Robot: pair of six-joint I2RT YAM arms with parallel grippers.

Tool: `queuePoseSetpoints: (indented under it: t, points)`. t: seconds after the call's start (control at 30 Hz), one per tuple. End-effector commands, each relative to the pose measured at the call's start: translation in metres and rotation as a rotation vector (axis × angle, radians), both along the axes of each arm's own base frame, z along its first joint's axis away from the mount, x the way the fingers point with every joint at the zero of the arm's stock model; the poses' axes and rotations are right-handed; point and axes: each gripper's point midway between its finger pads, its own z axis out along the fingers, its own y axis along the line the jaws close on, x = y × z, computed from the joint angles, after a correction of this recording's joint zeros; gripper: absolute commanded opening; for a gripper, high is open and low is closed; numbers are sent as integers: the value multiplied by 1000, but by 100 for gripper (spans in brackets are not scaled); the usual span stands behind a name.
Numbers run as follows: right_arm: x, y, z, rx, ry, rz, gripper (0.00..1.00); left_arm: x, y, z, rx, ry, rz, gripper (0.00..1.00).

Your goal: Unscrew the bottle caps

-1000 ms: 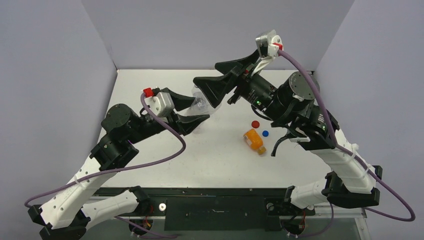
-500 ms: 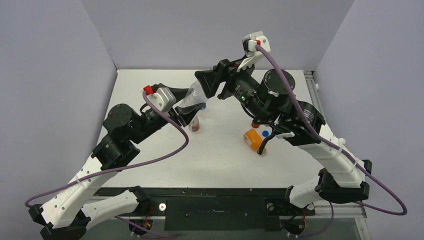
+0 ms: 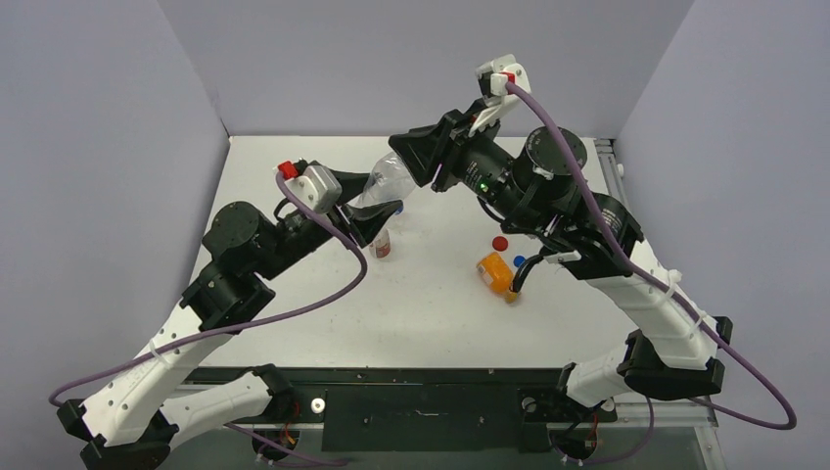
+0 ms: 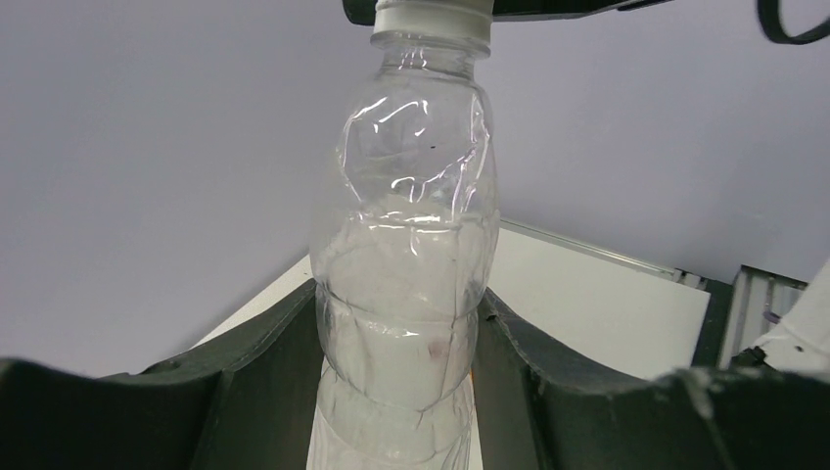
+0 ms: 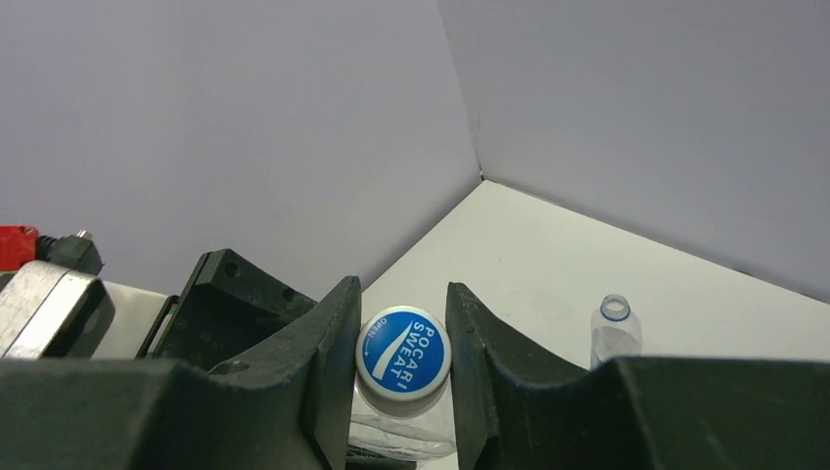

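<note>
Cap (image 5: 403, 351) is clamped in the right gripper (image 5: 402, 318), clear bottle (image 4: 411, 196) pinched low by the left gripper (image 4: 399, 305) above the table (image 3: 431, 304); twist counterclockwise along bottle axis, left grip firm without crushing.

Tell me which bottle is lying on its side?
The orange bottle, lying by the loose red cap. The clear bottle is held in the air, and the small red-labelled bottle stands upright.

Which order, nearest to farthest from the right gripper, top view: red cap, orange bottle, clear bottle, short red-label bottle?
1. clear bottle, its top in the right gripper.
2. short red-label bottle, standing near table centre.
3. red cap, right of centre.
4. orange bottle, lying just past the red cap.
</note>
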Motion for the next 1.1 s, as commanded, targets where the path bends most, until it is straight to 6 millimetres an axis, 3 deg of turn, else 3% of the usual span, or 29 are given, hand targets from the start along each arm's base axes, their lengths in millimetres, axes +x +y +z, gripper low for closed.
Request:
queuePoseSetpoints:
  t: [0.0, 0.1, 0.3, 0.47, 0.53, 0.57, 0.6, 0.63, 0.7, 0.73, 0.8, 0.9, 0.93, 1.07]
  points:
    - [-56, 1, 40, 40, -173, 336, 0, -41, -6, 44, -122, -30, -203, 19]
    - [-88, 1, 52, 58, -260, 512, 0, -79, -17, 50, -110, 1, -418, 19]
    - [-148, -1, 59, 56, -351, 852, 0, -122, -22, 57, -98, 87, -662, 16]
    - [-161, -5, 56, 44, -373, 934, 0, -137, -21, 60, -92, 132, -739, 9]
    - [-156, -7, 58, 41, -375, 901, 0, -133, -21, 59, -91, 130, -722, 9]
    - [-144, -7, 58, 36, -354, 833, 4, -129, -20, 59, -97, 127, -696, 9]
    - [-136, -8, 60, 36, -352, 781, 16, -123, -21, 56, -91, 113, -669, 10]
    - [-115, -13, 67, 57, -333, 640, 46, -114, -20, 55, -98, 112, -617, 10]
    - [-79, -25, 73, 100, -288, 391, 74, -94, -19, 49, -95, 79, -510, 10]
    - [-59, -30, 69, 102, -263, 272, 77, -80, -16, 45, -87, 42, -433, 10]
    - [-48, -34, 63, 102, -221, 169, 80, -61, -11, 39, -78, -15, -318, 10]
    - [-35, -26, 48, 71, -157, 90, 81, -34, -1, 33, -78, -70, -160, 10]
    - [-33, -27, 44, 61, -136, 65, 81, -26, 6, 41, -91, -116, -100, 10]
    - [-24, -13, 27, 12, -82, 17, 81, -5, 17, 40, -86, -157, 30, 11]
